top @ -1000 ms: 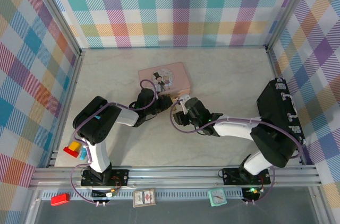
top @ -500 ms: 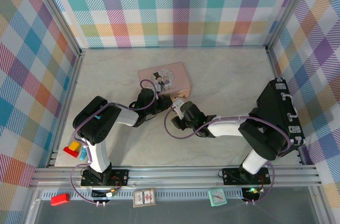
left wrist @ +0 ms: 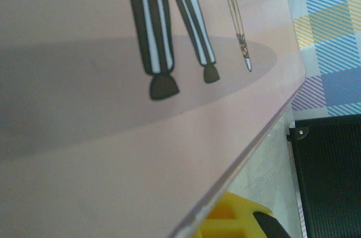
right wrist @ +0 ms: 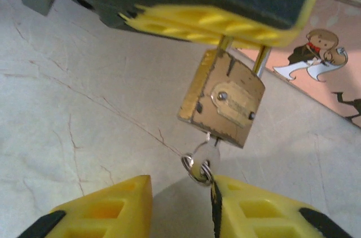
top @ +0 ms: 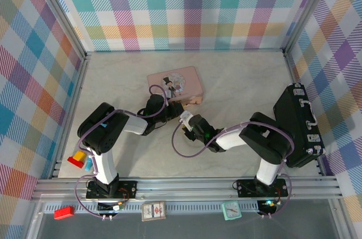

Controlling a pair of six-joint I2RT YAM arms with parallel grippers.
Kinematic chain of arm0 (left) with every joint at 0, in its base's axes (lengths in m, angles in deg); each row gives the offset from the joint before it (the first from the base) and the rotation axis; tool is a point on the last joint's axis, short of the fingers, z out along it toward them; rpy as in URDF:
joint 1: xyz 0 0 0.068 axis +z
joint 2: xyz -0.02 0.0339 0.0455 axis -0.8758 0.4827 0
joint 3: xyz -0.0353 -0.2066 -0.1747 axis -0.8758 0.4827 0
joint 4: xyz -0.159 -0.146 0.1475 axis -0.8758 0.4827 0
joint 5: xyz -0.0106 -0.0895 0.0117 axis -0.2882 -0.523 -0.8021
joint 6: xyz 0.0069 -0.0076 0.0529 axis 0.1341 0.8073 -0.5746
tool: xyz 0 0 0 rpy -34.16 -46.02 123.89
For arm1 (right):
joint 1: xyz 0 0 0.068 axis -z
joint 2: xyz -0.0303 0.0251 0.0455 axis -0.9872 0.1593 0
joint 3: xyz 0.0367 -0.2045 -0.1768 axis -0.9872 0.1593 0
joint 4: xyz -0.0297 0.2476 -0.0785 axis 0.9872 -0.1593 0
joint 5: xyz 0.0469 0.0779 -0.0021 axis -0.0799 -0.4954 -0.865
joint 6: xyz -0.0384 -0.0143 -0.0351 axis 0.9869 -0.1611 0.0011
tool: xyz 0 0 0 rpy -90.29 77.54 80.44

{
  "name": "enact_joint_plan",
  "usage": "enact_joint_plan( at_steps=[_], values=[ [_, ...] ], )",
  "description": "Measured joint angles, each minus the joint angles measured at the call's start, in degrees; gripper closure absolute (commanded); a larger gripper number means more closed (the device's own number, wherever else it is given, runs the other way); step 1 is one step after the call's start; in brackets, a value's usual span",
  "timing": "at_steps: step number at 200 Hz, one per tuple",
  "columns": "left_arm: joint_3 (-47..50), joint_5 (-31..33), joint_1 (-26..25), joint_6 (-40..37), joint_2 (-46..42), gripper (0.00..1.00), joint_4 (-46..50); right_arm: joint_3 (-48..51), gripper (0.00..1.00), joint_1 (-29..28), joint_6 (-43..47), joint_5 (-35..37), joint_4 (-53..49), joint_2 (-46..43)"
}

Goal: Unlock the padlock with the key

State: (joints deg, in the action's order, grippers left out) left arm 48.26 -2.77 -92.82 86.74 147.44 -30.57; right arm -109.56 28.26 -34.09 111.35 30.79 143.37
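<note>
The small brass-gold padlock (right wrist: 223,100) with the thin U-shaped metal loop is hanging in the air, just above the pale stone-look bench (right wrist: 67,91). It is tilting a little to one side. The two legs of its loop are going up into the yellow ribbed jaws of the left gripper (right wrist: 225,26), which are squeezing the loop and holding the padlock up.

The tiny silver-grey metal key (right wrist: 204,156) is sticking out of the bottom of the padlock, with a little wire ring hanging through its head. The right gripper (right wrist: 180,207) is sitting just under the key. Its two yellow jaws are standing apart with a gap between them and are gripping nothing. The key's head and ring are hanging at the top of that gap, right beside the inner edge of one yellow finger (right wrist: 265,212). I cannot tell if they are touching it.

From above, both grippers are meeting near the middle of the bench, close to the near edge of the flat pink rectangular tin box (top: 175,83) with cartoon pictures on its lid. The left wrist camera is looking across that pink lid from very close. A big black case (top: 300,128) is lying on the right side of the bench, well apart from the padlock.
</note>
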Motion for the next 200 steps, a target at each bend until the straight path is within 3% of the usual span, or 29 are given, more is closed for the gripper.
enact_joint_plan(
  at_steps=[36,57,111,127,200],
  values=[
    [0.00,-0.15,0.04,0.07,0.00,0.93,-0.02,0.02,0.72,-0.20,0.17,2.43,2.97,1.60],
    [0.00,-0.20,0.07,0.11,0.00,0.93,-0.04,0.00,0.83,-0.24,0.66,3.50,3.98,1.92],
    [0.02,-0.15,0.07,0.20,-0.02,0.93,-0.11,-0.37,0.87,-0.28,0.85,4.70,3.85,2.45],
    [0.02,-0.11,0.04,0.24,-0.02,0.93,-0.13,-0.39,0.94,-0.28,0.37,4.70,3.65,2.45],
    [0.00,0.04,0.07,0.52,-0.02,0.90,-0.20,-1.49,0.98,0.20,-10.29,1.51,-2.62,0.26]
  ],
)
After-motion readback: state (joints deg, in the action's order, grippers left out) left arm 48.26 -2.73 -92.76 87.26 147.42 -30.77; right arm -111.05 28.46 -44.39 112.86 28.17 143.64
